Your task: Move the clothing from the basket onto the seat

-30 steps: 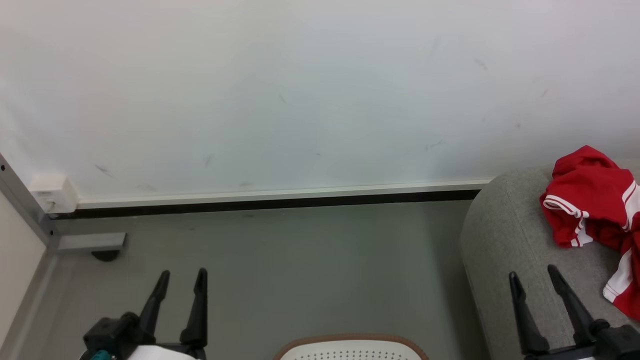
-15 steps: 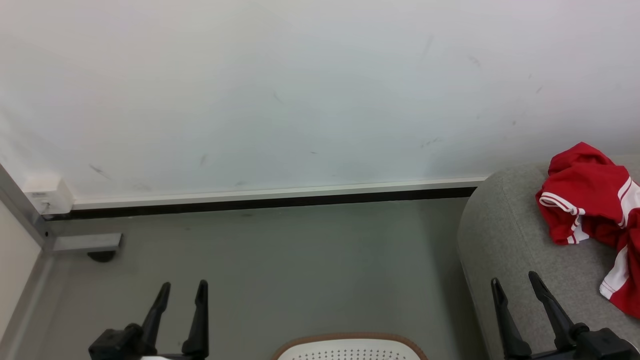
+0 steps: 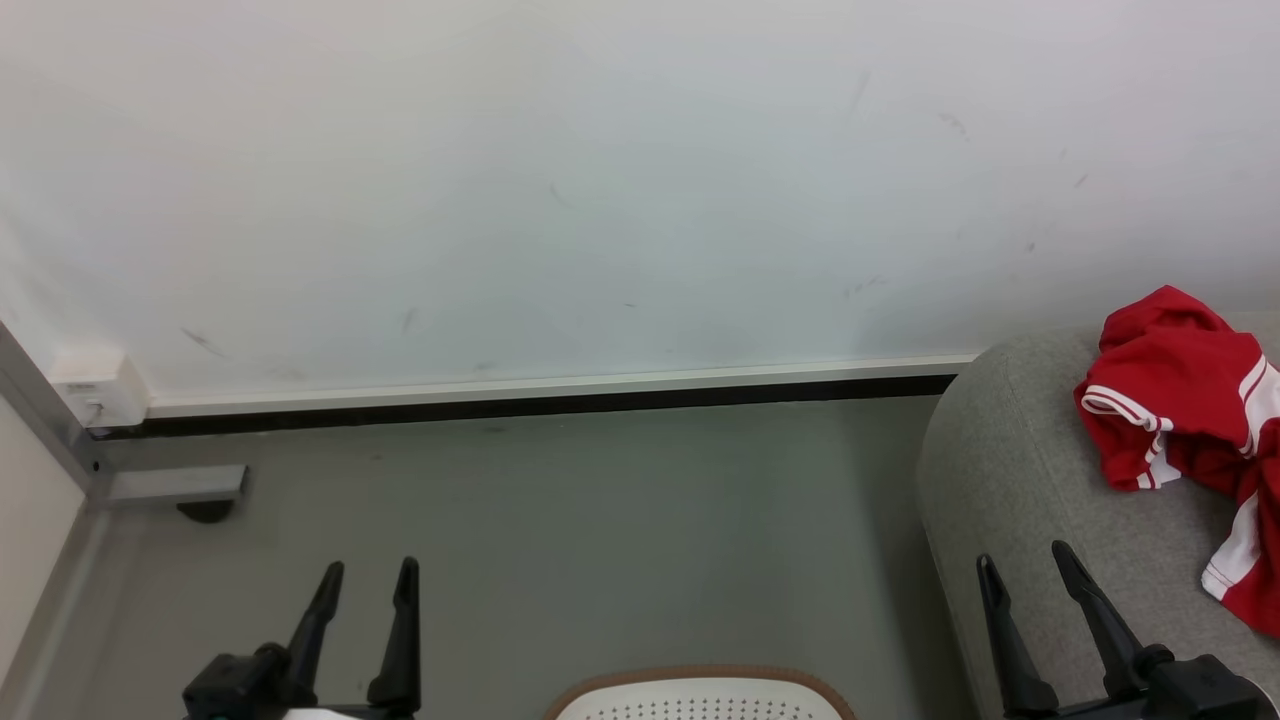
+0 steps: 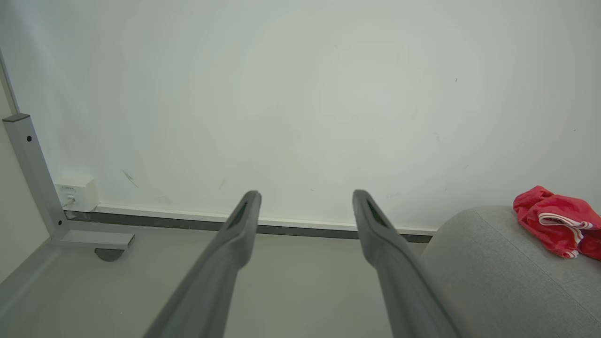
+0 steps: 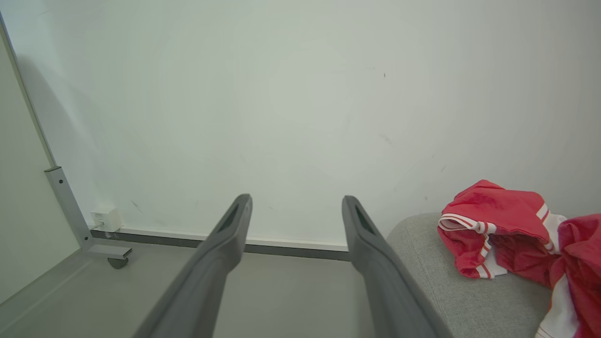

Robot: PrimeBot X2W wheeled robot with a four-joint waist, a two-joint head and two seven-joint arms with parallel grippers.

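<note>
Though right pincer [image 3: 1022,553] edged left since earlier, left pincer [image 3: 371,563] barely shifted; both spread wide, holding nothing.

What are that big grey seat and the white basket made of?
The big grey rounded seat looks upholstered in matte woven fabric: a fine weave shows. The round white basket seems smooth plastic, given its neat punched holes; its tan rim is unclear.

My left hand [image 3: 371,566] and my right hand [image 3: 1022,555] both sit low and point forward, each spread wide, holding nothing
</note>
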